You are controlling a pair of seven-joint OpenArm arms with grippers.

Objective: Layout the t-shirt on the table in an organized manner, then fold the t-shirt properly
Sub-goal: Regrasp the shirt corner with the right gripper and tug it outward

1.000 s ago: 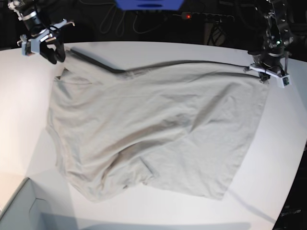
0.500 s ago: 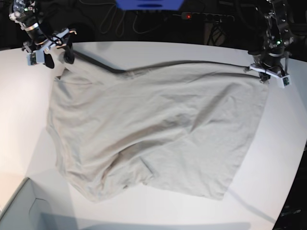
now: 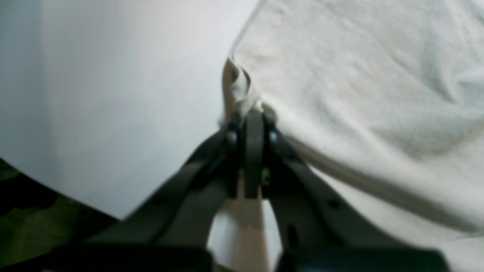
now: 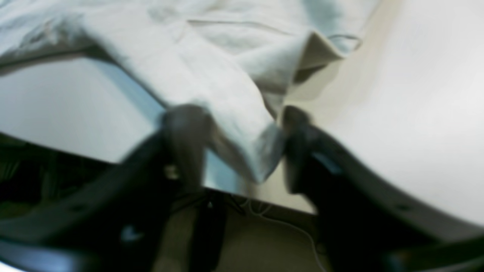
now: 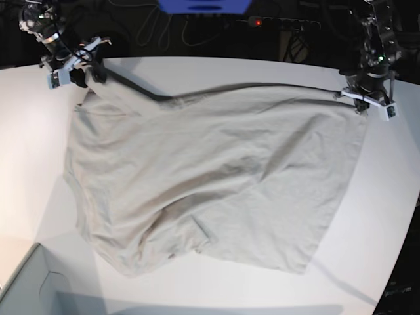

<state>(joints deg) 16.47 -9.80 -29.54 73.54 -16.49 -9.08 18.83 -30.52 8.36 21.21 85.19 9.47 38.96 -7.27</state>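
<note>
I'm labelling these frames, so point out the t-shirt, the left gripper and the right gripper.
t-shirt point(image 5: 216, 177): base view, middle of the cloth.
left gripper point(image 3: 252, 113): left wrist view, closed tips pinching the hem.
right gripper point(image 4: 238, 132): right wrist view, gap around the corner.

There was one t-shirt point(image 5: 210, 177), spread on one white table point(image 5: 26, 144). Two grippers were in view, the left gripper point(image 5: 359, 98) and the right gripper point(image 5: 85, 73). One grey box corner point(image 5: 29, 289) showed at the near edge.

1. The white table point(image 5: 26, 131) has a curved far edge and carries everything.
2. A beige-grey t-shirt point(image 5: 216, 177) lies spread and wrinkled across most of it.
3. A grey box point(image 5: 26, 289) sits at the near corner.
</note>
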